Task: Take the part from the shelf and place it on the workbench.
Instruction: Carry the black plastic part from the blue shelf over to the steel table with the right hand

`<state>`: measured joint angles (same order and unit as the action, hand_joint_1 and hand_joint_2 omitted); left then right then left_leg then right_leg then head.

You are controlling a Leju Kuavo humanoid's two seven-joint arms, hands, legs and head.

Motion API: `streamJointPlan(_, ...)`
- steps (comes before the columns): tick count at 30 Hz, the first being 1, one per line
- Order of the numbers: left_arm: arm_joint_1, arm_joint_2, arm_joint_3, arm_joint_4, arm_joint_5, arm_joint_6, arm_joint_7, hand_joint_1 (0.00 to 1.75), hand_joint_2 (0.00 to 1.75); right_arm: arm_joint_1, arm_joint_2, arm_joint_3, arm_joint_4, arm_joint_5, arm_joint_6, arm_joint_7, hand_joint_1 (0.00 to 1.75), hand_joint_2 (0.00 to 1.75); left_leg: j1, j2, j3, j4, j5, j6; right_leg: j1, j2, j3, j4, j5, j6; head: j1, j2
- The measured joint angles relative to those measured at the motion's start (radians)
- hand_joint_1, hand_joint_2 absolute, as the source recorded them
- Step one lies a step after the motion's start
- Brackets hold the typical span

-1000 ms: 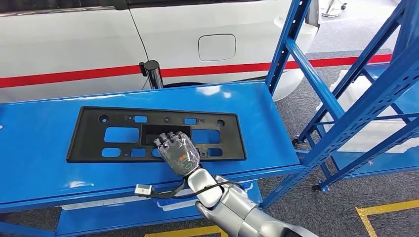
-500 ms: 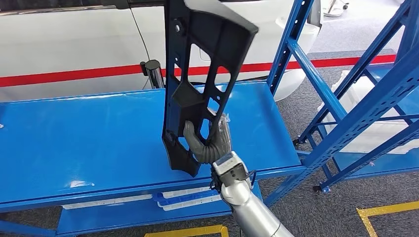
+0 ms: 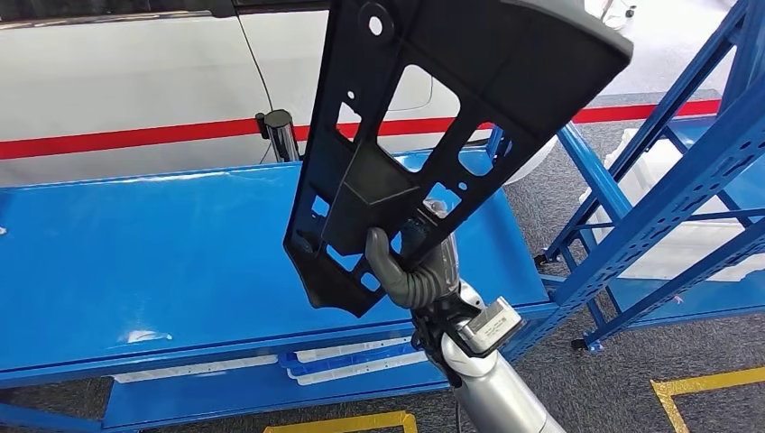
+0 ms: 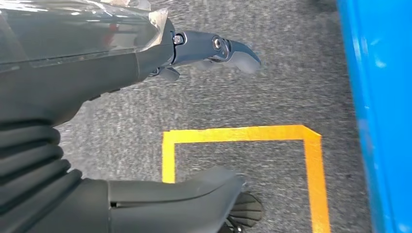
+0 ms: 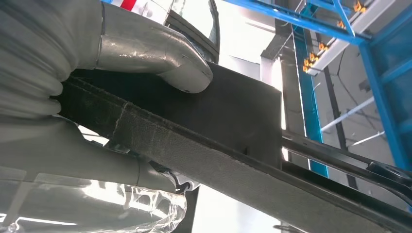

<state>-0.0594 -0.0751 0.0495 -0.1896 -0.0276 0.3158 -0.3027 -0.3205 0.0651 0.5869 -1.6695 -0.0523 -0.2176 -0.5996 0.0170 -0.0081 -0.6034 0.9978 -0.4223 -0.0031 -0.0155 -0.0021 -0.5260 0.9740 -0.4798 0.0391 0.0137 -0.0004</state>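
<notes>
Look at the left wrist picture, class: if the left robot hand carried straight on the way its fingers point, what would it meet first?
Probably the grey carpet floor; the left robot hand hangs open above it. Depth is unclear.

My right robot hand [image 3: 417, 271] is grey with a thick smooth thumb under clear film, on a silver tubular arm [image 3: 492, 397] with black cables at the wrist, and my left robot hand [image 4: 145, 53] has dark screwed fingers and a ribbed cover.

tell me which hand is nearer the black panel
Right. The right hand grips the black panel near its lower end; the left hand hangs over the grey floor, apart from it.
</notes>
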Motion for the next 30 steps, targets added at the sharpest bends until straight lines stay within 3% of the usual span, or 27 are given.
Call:
streamJointPlan(7,-0.005,-0.007,0.008,0.0,0.006,0.001,-0.002,0.0,1.75,-0.03,-0.013,0.03,0.008,0.019,0.01,0.004,1.75,1.75,-0.001,0.0,-0.001,0.002,-0.001,0.002,-0.002,0.0,0.001,-0.002,0.001,0.001,0.0,0.0)
streamJointPlan(10,-0.008,-0.006,0.014,0.0,0.009,-0.007,-0.002,0.0,1.75,-0.044,-0.013,0.04,0.016,0.025,0.015,0.014,1.75,1.75,-0.004,0.0,-0.003,0.006,-0.007,0.016,-0.013,0.0,0.004,-0.007,0.003,0.009,0.0,0.0)
streamJointPlan(12,-0.01,-0.008,0.017,0.0,0.01,-0.012,0.0,0.0,1.75,-0.055,-0.013,0.046,0.021,0.026,0.018,0.021,1.75,1.75,0.0,0.001,0.007,-0.009,-0.002,0.028,-0.011,-0.001,0.0,0.001,-0.003,0.012,0.0,0.0)
streamJointPlan(14,-0.013,-0.009,0.019,-0.001,0.011,-0.015,0.0,0.0,1.75,-0.065,-0.013,0.05,0.025,0.026,0.019,0.023,1.75,1.75,0.004,0.004,0.02,-0.027,0.008,0.039,-0.008,0.0,-0.033,0.072,-0.039,0.003,0.0,0.0)
streamJointPlan(16,-0.015,-0.01,0.02,-0.001,0.012,-0.018,-0.002,0.0,1.75,-0.07,-0.016,0.054,0.031,0.025,0.019,0.025,1.75,1.75,0.003,0.006,0.022,-0.029,0.012,0.045,-0.009,0.001,-0.103,0.21,-0.099,-0.009,0.001,0.0)
streamJointPlan(18,-0.015,-0.01,0.022,-0.001,0.015,-0.023,-0.009,0.0,1.75,-0.07,-0.019,0.055,0.039,0.024,0.019,0.027,1.75,1.75,0.003,0.005,0.019,-0.028,0.013,0.044,-0.013,0.002,-0.152,0.299,-0.123,-0.003,0.0,0.0)
streamJointPlan(19,-0.014,-0.011,0.022,-0.001,0.015,-0.026,-0.014,0.0,1.75,-0.07,-0.021,0.055,0.043,0.023,0.02,0.028,1.75,1.75,0.004,0.005,0.018,-0.027,0.013,0.042,-0.016,0.001,-0.149,0.289,-0.108,0.007,0.0,0.0)
streamJointPlan(21,-0.015,-0.014,0.023,-0.001,0.013,-0.033,-0.022,0.0,1.75,-0.073,-0.023,0.055,0.048,0.023,0.02,0.032,1.75,1.75,0.008,0.003,0.015,-0.018,0.01,0.03,-0.025,0.0,-0.088,0.165,-0.051,0.031,0.001,0.0)
streamJointPlan(23,-0.016,-0.014,0.023,-0.001,0.011,-0.036,-0.023,0.0,1.75,-0.074,-0.023,0.053,0.051,0.023,0.019,0.037,1.75,1.75,0.009,0.0,0.006,-0.001,0.004,0.011,-0.026,0.001,-0.035,0.066,-0.005,0.036,0.003,0.0)
streamJointPlan(25,-0.017,-0.014,0.023,-0.001,0.01,-0.038,-0.023,0.0,1.75,-0.074,-0.022,0.05,0.053,0.023,0.019,0.04,1.75,1.75,0.006,-0.002,-0.005,0.013,0.002,-0.004,-0.021,0.006,-0.034,0.059,0.003,0.021,0.003,0.0)
streamJointPlan(27,-0.018,-0.014,0.023,-0.001,0.01,-0.039,-0.023,0.0,1.75,-0.075,-0.021,0.048,0.054,0.023,0.019,0.043,1.75,1.75,0.011,-0.002,-0.015,0.023,-0.001,-0.014,-0.026,0.008,-0.048,0.061,0.004,0.002,0.0,0.0)
streamJointPlan(28,-0.018,-0.014,0.023,-0.001,0.01,-0.04,-0.022,0.0,1.75,-0.076,-0.02,0.048,0.055,0.023,0.019,0.043,1.75,1.75,0.014,0.0,-0.024,0.039,-0.018,-0.019,-0.027,0.007,-0.055,0.062,0.009,-0.007,-0.002,0.0)
streamJointPlan(30,-0.019,-0.014,0.023,-0.001,0.01,-0.04,-0.022,0.0,1.75,-0.077,-0.02,0.048,0.055,0.023,0.019,0.044,1.75,1.75,0.017,0.004,-0.056,0.124,-0.092,-0.023,-0.025,0.005,-0.069,0.061,0.022,-0.027,-0.004,0.0)
